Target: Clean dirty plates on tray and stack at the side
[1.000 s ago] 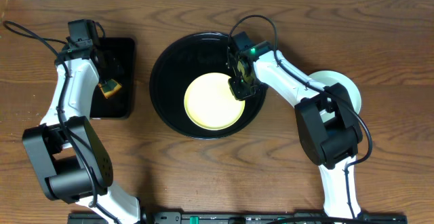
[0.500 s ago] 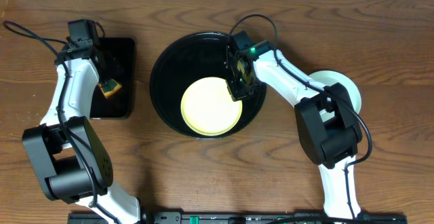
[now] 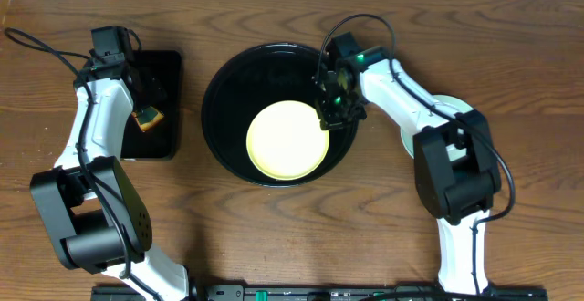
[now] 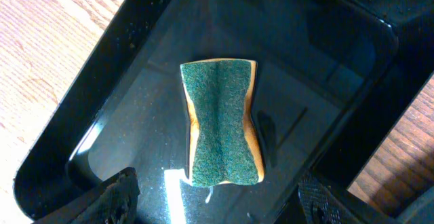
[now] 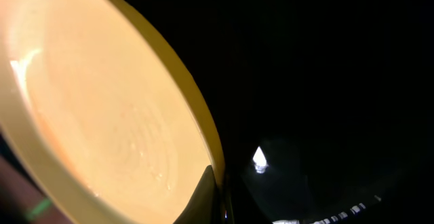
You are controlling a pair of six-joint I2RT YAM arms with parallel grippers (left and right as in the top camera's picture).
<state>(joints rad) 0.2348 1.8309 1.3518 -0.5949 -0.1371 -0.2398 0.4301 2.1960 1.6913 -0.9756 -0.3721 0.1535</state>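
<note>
Tray [image 3: 224,82]: plate [image 3: 287,140] beside right gripper [image 3: 330,119]

A brown wooden table [image 3: 274,237] with visible grain fills the frame. At its centre sits a large round glossy black tray with a raised rim [image 3: 217,77]. Left of it, and apart from it, lies a smaller black rectangular plastic tray [image 3: 170,141]. At the right, a pale mint round plastic plate [image 3: 453,107] rests on the wood, partly hidden under an arm. A thin black cable [image 3: 36,46] trails across the upper left.
</note>
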